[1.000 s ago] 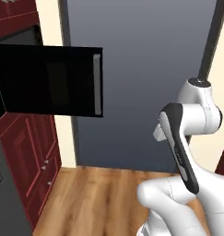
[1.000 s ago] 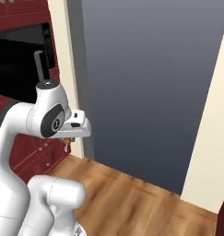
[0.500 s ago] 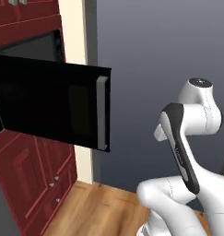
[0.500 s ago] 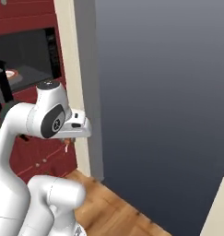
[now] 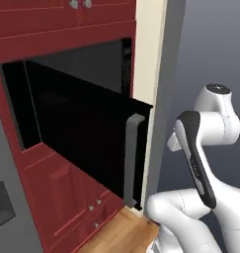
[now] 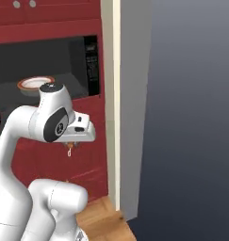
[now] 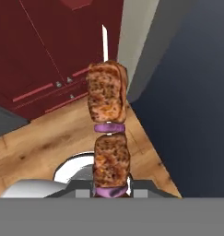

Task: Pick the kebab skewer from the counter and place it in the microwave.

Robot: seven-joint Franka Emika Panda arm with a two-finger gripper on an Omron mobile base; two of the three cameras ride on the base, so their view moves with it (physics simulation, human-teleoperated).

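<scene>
One kebab skewer [image 7: 109, 133] carrying two browned meat chunks and two purple onion slices; one open microwave [image 5: 72, 89] with one door; one plate [image 6: 35, 84] inside.

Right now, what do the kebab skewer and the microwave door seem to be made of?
Kebab skewer: browned, grainy meat chunks with purple onion-like slices on a thin pale stick, perhaps wood or metal. Microwave door: smooth glossy black panel, likely glass or plastic, with a matte grey bar handle.

The microwave [image 5: 82, 123] is seen close from behind the arm's left, its open door at an angle. From behind the right, the same cavity [image 6: 45, 66] is viewed farther off. The hand view is aimed down at the wooden floor [image 7: 49, 138].
</scene>
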